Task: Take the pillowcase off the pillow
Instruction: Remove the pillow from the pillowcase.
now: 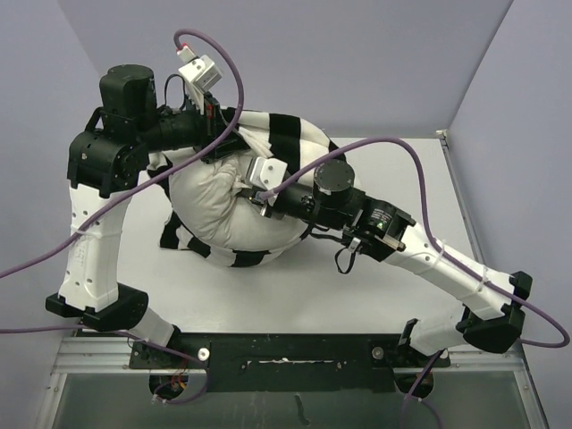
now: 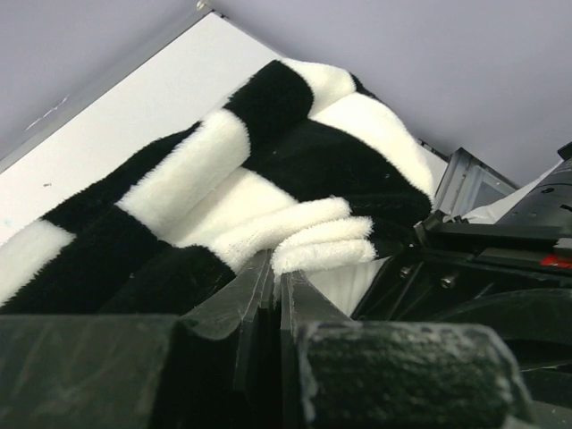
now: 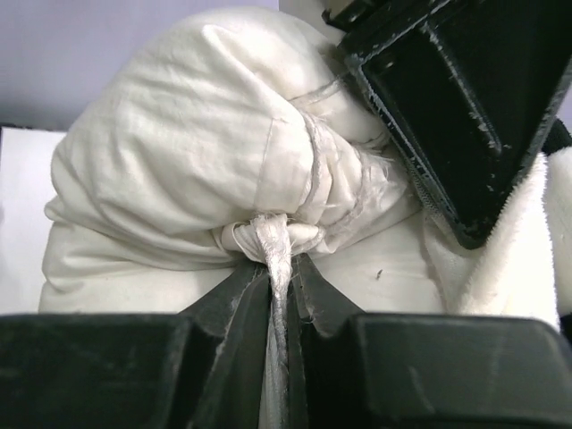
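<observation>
Left gripper (image 2: 275, 273), at the far side of the plump, plain white, puckered-fabric pillow (image 1: 210, 210), is clamped tight on a fluffy fold of the plush pillowcase w/ broad black & white stripes (image 2: 295, 161). The case is bunched round the pillow's far & right sides, w/ bits poking out under its near edge. The pillow is held up over mid white table (image 1: 357, 304), mostly bare on top. Right gripper (image 3: 279, 268), over the pillow's right part, is pinched closed on a twisted tuft of its cloth.

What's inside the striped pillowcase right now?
The white pillow, mostly bulging out, its fabric pinched by the right gripper. How much sits inside is hidden under the pillowcase.
</observation>
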